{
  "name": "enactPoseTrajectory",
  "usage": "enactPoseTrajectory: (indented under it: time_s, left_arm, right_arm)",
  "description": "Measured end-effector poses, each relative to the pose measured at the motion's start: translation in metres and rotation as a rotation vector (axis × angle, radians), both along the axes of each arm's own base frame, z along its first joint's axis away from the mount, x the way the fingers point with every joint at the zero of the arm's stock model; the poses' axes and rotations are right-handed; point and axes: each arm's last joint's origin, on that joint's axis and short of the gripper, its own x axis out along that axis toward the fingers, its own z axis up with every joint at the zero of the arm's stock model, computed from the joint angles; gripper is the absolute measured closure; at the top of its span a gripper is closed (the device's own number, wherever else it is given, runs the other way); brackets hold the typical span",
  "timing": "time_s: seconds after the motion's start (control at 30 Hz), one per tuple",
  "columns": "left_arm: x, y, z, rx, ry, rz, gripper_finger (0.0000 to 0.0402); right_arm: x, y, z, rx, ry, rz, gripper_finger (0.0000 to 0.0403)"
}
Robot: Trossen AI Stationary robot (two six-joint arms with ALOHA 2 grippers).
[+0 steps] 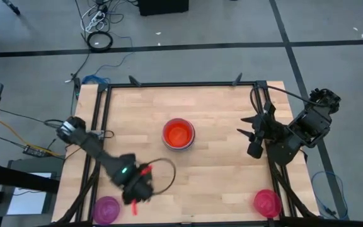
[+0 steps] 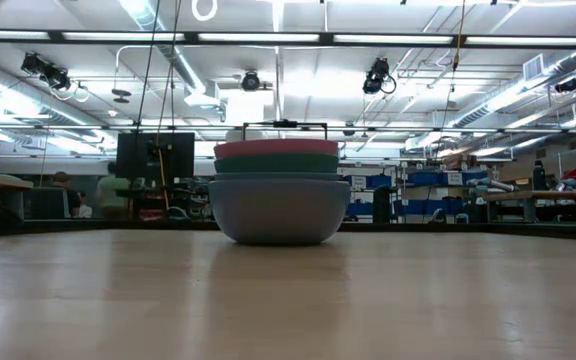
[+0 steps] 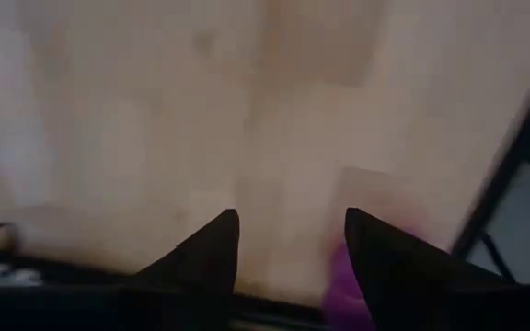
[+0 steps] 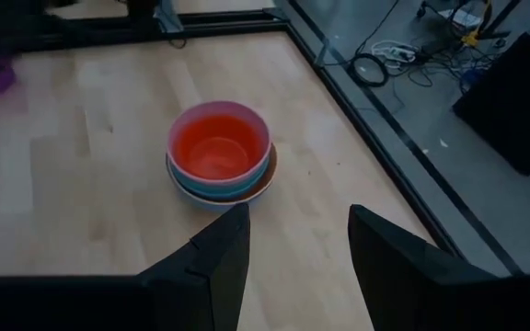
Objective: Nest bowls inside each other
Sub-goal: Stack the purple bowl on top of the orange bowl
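**Two loose bowls left, stack waiting at table centre**

High view: a stack of nested bowls (image 1: 178, 134), its top bowl red-orange inside, sits near the middle of the wooden table (image 1: 219, 176). A purple bowl (image 1: 106, 209) lies at the near left corner and a magenta-red bowl (image 1: 267, 202) at the near right corner, both well apart from the stack. The left end effector (image 1: 135, 200) hangs just beside the purple bowl, on its right. The right end effector (image 1: 254, 150) waits near the table's right edge, far from both loose bowls.

Low view: the stack shows side-on, a grey-blue bowl at the bottom with teal and pink rims above it; neither arm appears here.

Left wrist view: the left end effector's fingers (image 3: 205, 262) stand wide apart with nothing between them, and a purple patch, most likely the purple bowl, shows beside one finger.

Right wrist view: the right end effector stands wide and empty, looking across at the stack.

The step in hand seems to be picking up the purple bowl. To do it well, one finger should drop inside the rim and one outside, closing squarely on the wall, then the lift should be straight so the bowl does not skid off the near edge.
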Motion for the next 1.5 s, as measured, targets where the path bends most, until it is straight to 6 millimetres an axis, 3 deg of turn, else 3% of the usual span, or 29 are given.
enactPoseTrajectory:
  time_s: [0.27, 0.53, 0.9, 1.13, 1.4, 1.5]
  left_arm:
    - [-0.046, -0.060, -0.037, -0.141, 0.003, -0.002, 0.0195]
    - [-0.082, -0.086, -0.052, -0.183, 0.048, 0.020, 0.0196]
    - [-0.100, -0.074, -0.085, -0.044, 0.081, -0.002, 0.0218]
    - [-0.095, -0.064, -0.096, 0.000, 0.053, -0.019, 0.0229]
    - [-0.085, -0.058, -0.117, -0.080, 0.023, 0.003, 0.0231]
    - [-0.081, -0.055, -0.119, -0.087, 0.022, 0.008, 0.0250]
  right_arm:
    - [0.003, -0.005, 0.000, 0.002, -0.016, -0.044, 0.0232]
    - [0.009, -0.012, 0.000, 0.005, -0.022, -0.095, 0.0232]
    - [0.012, -0.012, 0.001, 0.019, -0.039, -0.097, 0.0232]
    - [0.012, -0.012, 0.001, 0.015, -0.031, -0.091, 0.0232]
    - [0.012, -0.012, 0.001, 0.002, -0.023, -0.081, 0.0232]
    - [0.012, -0.012, 0.001, 0.000, -0.021, -0.080, 0.0232]
